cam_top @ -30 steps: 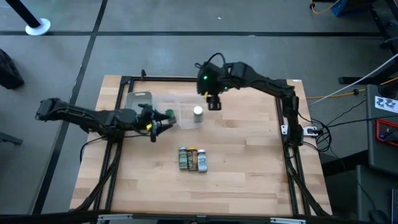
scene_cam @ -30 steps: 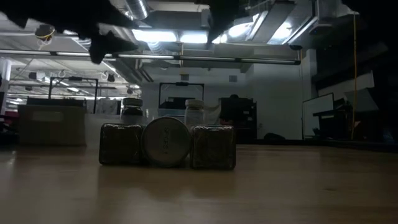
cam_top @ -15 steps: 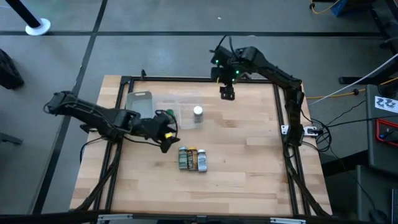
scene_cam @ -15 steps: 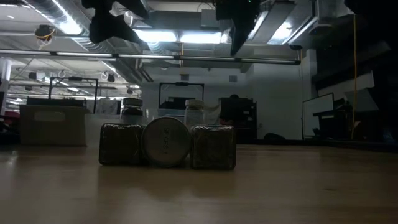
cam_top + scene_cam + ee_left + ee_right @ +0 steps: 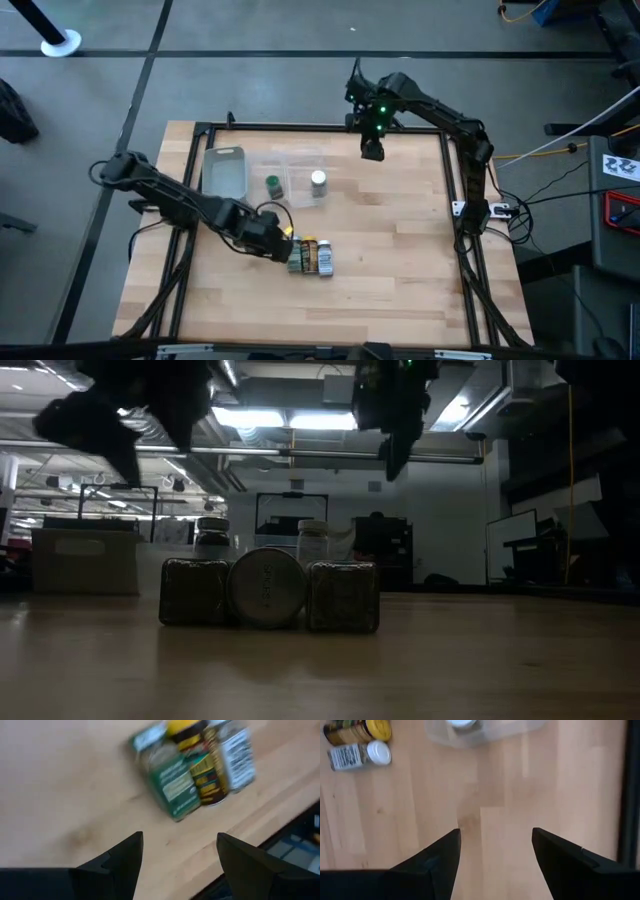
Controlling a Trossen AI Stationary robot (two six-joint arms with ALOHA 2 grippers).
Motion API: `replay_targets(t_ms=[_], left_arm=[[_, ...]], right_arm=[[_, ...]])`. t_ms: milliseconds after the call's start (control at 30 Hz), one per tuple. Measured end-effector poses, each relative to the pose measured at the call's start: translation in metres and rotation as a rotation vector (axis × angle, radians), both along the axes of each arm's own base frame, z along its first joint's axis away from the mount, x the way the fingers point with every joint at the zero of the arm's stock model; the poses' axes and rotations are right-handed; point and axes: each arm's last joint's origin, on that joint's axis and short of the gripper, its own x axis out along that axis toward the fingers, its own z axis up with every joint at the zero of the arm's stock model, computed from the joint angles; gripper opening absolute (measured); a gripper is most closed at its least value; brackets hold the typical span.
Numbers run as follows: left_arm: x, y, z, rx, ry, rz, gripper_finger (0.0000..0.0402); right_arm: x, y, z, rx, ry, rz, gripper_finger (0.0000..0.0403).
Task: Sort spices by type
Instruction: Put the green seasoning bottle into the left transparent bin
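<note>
Three spice jars (image 5: 310,256) lie side by side mid-table: one pale-lidded (image 5: 172,787), one yellow-lidded (image 5: 192,755), one white-lidded (image 5: 235,752). My left gripper (image 5: 283,243) hovers open just to their left, slanting down, with nothing between its fingers (image 5: 125,855). Farther back, a green-lidded jar (image 5: 273,185) and a white-lidded jar (image 5: 318,181) stand upright among clear containers. My right gripper (image 5: 372,152) hangs open above the table's far side, with only bare wood under it (image 5: 496,832).
Clear plastic containers (image 5: 225,170) sit at the far left of the table, and one of them (image 5: 485,730) holds the white-lidded jar. A black frame (image 5: 455,200) runs along the table's edges. Bare wood lies on the near half and the right side.
My left gripper has gone from beside the green-lidded jar at the containers toward the near edge, to the three lying jars. It has tipped downward and rolled about. My right gripper has drawn away from above the white-lidded jar toward the far right. No jar has moved.
</note>
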Motion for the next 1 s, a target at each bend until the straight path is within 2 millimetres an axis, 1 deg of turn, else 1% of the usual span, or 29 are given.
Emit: replay_targets(t_ms=[133,200,333,467,633,1000], left_arm=[[0.016,-0.008,-0.018,-0.065,0.018,0.095,0.0237],[0.024,-0.008,-0.026,-0.080,0.017,0.129,0.0237],[0.036,-0.003,-0.043,-0.088,0.041,0.193,0.0237],[0.042,0.005,-0.055,-0.076,0.071,0.227,0.0237],[0.048,0.012,-0.058,-0.082,0.055,0.251,0.0237],[0.050,0.021,-0.060,-0.043,0.056,0.298,0.0237]], right_arm=[[0.002,-0.001,-0.018,0.007,0.025,0.036,0.0246],[0.002,-0.003,-0.026,-0.009,0.053,0.040,0.0246],[0.004,-0.005,-0.036,-0.053,0.076,0.037,0.0246],[0.005,-0.007,-0.039,-0.083,0.082,0.034,0.0246],[0.005,-0.007,-0.039,-0.102,0.092,0.034,0.0246],[0.008,-0.009,-0.039,-0.129,0.053,0.047,0.0246]])
